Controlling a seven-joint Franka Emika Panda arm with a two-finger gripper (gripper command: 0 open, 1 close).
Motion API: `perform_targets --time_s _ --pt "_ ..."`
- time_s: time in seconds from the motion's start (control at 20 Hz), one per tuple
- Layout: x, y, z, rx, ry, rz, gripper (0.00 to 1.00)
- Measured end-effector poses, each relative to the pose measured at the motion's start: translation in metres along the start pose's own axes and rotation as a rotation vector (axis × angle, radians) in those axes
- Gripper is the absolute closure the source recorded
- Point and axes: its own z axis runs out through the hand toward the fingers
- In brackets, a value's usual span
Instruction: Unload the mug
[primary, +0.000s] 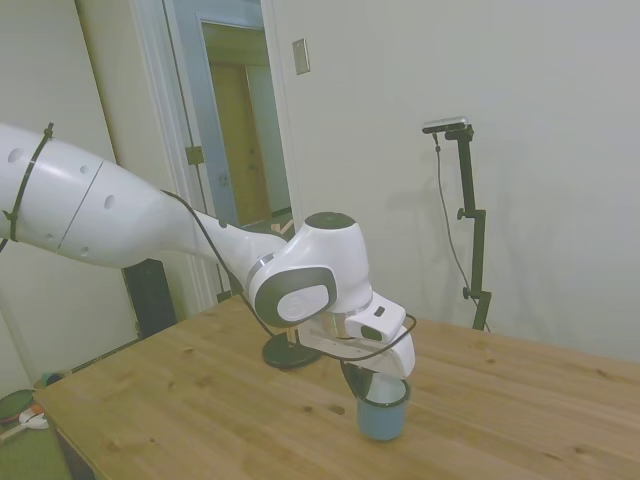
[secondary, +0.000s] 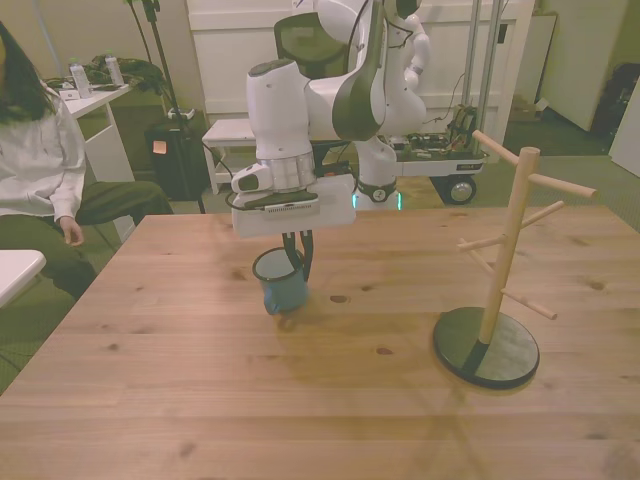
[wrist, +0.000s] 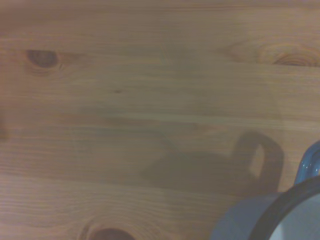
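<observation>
The light-blue enamel mug is held tilted just above the wooden table, left of centre in the front view. My gripper comes down from above, its dark fingers close together astride the mug's rim on the front view's right side, one inside and one outside. In the side view the mug is under the gripper near the table's middle. The wrist view catches only part of the mug, with its dark rim and the shadow of its handle on the wood.
A wooden peg stand on a dark round base stands bare at the front view's right; its base shows behind the arm in the side view. A seated person is beside the table at the front view's left.
</observation>
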Motion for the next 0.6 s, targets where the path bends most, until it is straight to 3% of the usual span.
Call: perform_targets --time_s 0.6 --pt "-0.0010 -0.0038 -0.0026 -0.014 0.007 -0.013 0.00"
